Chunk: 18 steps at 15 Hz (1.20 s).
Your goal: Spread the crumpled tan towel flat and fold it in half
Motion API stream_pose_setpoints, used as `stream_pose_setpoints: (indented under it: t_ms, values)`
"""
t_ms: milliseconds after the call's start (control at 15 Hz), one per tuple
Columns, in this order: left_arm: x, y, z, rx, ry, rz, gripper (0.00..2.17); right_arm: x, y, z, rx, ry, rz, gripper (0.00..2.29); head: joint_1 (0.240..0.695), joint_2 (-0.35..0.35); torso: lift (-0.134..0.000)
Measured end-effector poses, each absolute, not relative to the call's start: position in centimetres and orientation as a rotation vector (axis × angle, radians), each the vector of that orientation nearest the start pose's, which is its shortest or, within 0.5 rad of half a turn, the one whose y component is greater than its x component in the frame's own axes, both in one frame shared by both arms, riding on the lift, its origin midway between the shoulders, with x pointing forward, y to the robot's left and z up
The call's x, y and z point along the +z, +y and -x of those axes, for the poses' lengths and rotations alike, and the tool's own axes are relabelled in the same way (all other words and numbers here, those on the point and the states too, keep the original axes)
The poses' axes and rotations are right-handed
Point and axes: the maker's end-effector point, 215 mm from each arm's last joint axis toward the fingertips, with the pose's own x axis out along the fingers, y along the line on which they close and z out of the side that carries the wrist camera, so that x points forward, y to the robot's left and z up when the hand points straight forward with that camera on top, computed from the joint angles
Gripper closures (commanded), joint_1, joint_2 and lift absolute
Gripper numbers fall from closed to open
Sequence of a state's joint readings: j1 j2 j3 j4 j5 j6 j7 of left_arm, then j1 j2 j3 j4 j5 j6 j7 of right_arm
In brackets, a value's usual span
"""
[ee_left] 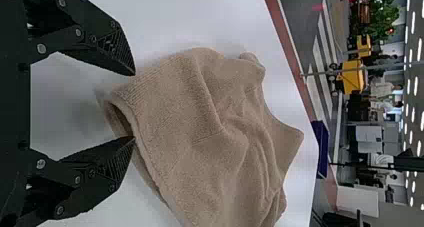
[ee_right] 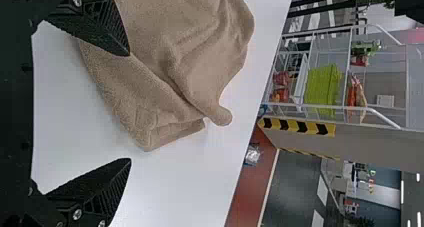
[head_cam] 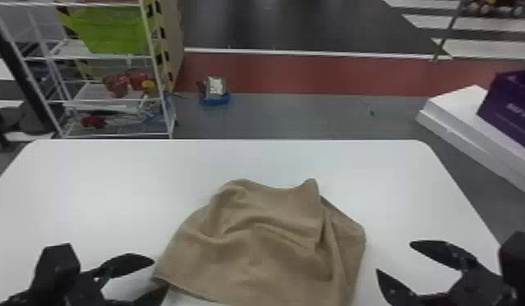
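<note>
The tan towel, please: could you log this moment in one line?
towel: crumpled on table | left gripper: open, at towel's left corner | right gripper: open, right of towel | fold: not made

"How's the light?"
"Bright; ceiling lights [ee_left: 419, 39] glow overhead."
"Glare?"
"Soft sheen on the table [head_cam: 82, 195], eight o'clock in the head view, possibly reflected light."
"Shadows?"
"Faint, beside the towel [head_cam: 253, 252]."

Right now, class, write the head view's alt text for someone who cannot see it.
Crumpled tan towel on a white table, open left tool by its near left corner, open right tool off its right side; a rack stands behind.
</note>
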<state>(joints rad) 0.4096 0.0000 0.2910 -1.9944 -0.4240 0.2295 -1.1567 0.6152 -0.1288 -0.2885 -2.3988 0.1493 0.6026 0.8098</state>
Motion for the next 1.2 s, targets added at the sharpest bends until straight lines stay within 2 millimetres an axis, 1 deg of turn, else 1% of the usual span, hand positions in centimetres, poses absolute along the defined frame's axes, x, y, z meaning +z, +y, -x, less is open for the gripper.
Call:
stream_pose_setpoints:
  t_ms: [67,133,200,267,400,467,600,733,800,1000,1067,1200]
  values:
    - [-45.4,21.1,-36.7,-0.802,0.511,-0.286,0.52,-37.6,-25.2,-35.7,0.516,0.494,0.196,0.14,0.695,-0.063,-0.123]
    - [-45.5,20.9,-36.7,-0.806,0.512,-0.288,0.71,-37.7,-25.3,-35.8,0.515,0.497,0.194,0.14,0.695,-0.066,-0.123]
    - [-45.5,20.5,-36.5,-0.82,0.515,-0.29,1.1,-37.8,-25.3,-35.9,0.514,0.499,0.192,0.14,0.695,-0.074,-0.123]
    - [-45.6,20.2,-36.4,-0.834,0.518,-0.294,1.38,-37.9,-25.3,-35.9,0.514,0.501,0.19,0.14,0.695,-0.08,-0.123]
    - [-45.7,19.8,-36.3,-0.848,0.524,-0.303,1.79,-38.0,-25.3,-35.9,0.517,0.503,0.19,0.14,0.695,-0.086,-0.123]
    - [-45.8,19.7,-36.2,-0.852,0.527,-0.307,1.88,-38.0,-25.2,-36.0,0.523,0.501,0.192,0.14,0.695,-0.088,-0.123]
    - [-45.7,19.6,-36.3,-0.851,0.525,-0.311,1.88,-37.7,-24.7,-36.0,0.553,0.491,0.208,0.14,0.695,-0.082,-0.123]
    - [-45.2,19.5,-36.6,-0.848,0.515,-0.317,1.88,-37.2,-23.3,-35.5,0.627,0.474,0.258,0.14,0.695,-0.066,-0.123]
    - [-45.0,19.4,-36.6,-0.85,0.51,-0.318,1.88,-37.1,-22.3,-35.0,0.686,0.469,0.3,0.14,0.695,-0.055,-0.123]
    - [-44.8,19.4,-36.7,-0.84,0.522,-0.3,1.88,-37.7,-19.2,-32.0,0.91,0.49,0.432,0.16,0.695,-0.005,-0.123]
    - [-44.7,19.5,-36.8,-0.832,0.528,-0.293,1.88,-38.3,-18.4,-31.0,0.97,0.508,0.47,0.18,0.695,0.01,-0.123]
    - [-44.0,19.7,-37.0,-0.815,0.536,-0.279,1.88,-40.1,-16.8,-29.1,1.085,0.563,0.55,0.21,0.695,0.037,-0.123]
